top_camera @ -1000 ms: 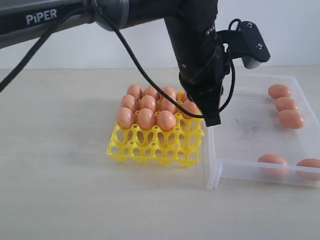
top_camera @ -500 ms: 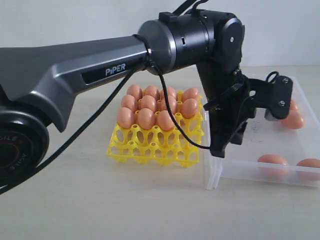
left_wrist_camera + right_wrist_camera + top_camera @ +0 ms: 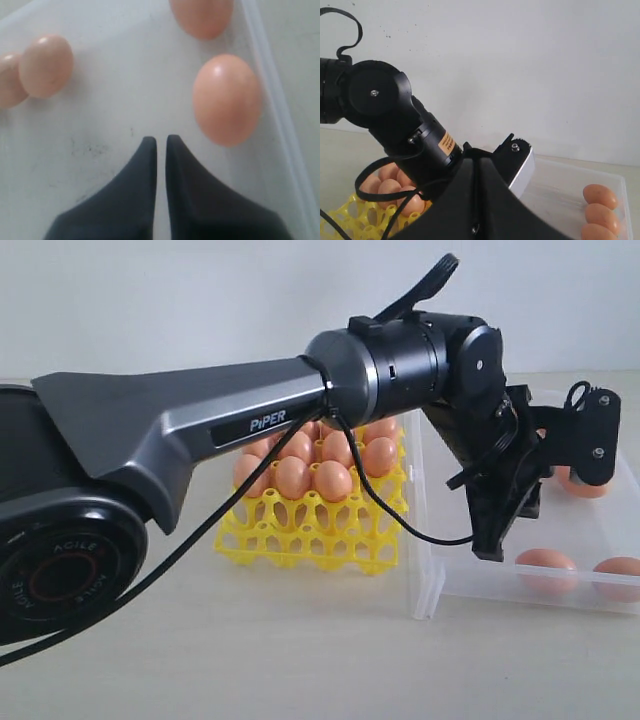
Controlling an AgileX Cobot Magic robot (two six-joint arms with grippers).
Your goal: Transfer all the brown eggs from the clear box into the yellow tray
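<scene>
Left wrist view showed the left hand [image 3: 161, 142] clenched on nothing over the clear box [image 3: 281, 131] floor, brown eggs [image 3: 226, 99] loose nearby. Exterior view put the box at 3 o'clock of the part-filled yellow tray [image 3: 300, 538]; the right hand [image 3: 476, 162] was clenched too.

The left arm [image 3: 180, 430] carries the white word "PiPER" on its grey side. On the round joint [image 3: 60, 575] at its base stand the small letters "AGILE" — the rest of that ring is unclear. An orange label [image 3: 445, 142] shows in the right wrist view — its print is too small to read.
</scene>
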